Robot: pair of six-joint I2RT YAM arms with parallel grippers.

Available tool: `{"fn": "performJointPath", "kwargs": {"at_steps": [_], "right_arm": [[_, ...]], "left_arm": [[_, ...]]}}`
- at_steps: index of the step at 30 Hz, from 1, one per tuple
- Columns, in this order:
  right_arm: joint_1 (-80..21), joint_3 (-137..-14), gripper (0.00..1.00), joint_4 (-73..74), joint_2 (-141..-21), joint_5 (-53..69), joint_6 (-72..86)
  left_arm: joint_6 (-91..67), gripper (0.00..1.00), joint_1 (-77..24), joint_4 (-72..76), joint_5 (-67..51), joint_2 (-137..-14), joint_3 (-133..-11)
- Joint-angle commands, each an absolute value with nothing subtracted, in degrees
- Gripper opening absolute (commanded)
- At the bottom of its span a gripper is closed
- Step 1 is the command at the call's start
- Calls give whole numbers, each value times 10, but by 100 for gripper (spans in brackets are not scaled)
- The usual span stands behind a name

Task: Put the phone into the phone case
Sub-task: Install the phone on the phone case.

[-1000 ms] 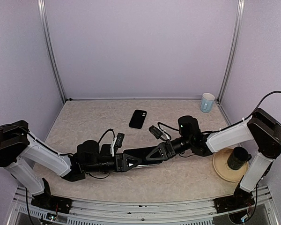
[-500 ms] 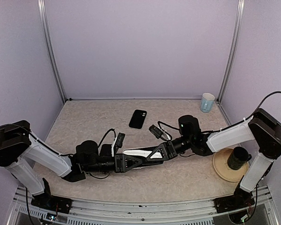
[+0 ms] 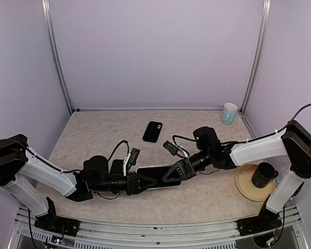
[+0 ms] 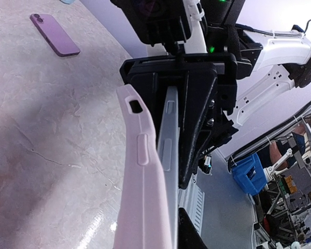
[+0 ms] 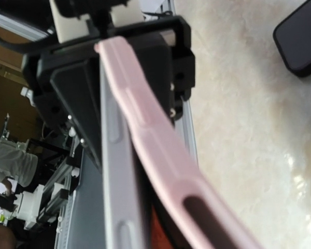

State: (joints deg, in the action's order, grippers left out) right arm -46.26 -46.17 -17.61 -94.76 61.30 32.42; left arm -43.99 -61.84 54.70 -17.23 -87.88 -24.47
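pink phone case (image 4: pixel 139 197), held between both grippers at the near middle of the table (image 3: pixel 93 136), with a grey-edged phone (image 4: pixel 169 150) close beside it. left gripper (image 3: pixel 151 179) clamped on the case at the left end. right gripper (image 3: pixel 168 175) clamped on the phone at the right end, where the case bows off it. second, dark phone (image 3: pixel 152 131) lies flat further back, well apart.
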Motion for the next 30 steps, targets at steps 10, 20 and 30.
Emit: {"fn": "performJointPath", "kwargs": {"at_steps": [10, 20, 30], "right_arm": [[-466, -460, 26, -75, -865, 590, 259], [-467, -454, 26, -39, -820, 598, 235], [-467, -444, 27, -34, -791, 585, 229]], "left_arm": [[-350, 17, -640, 550, -215, -827, -259], [-264, 16, -651, 450, -162, -786, -267], [-209, 15, -668, 405, -118, -758, -268]]}}
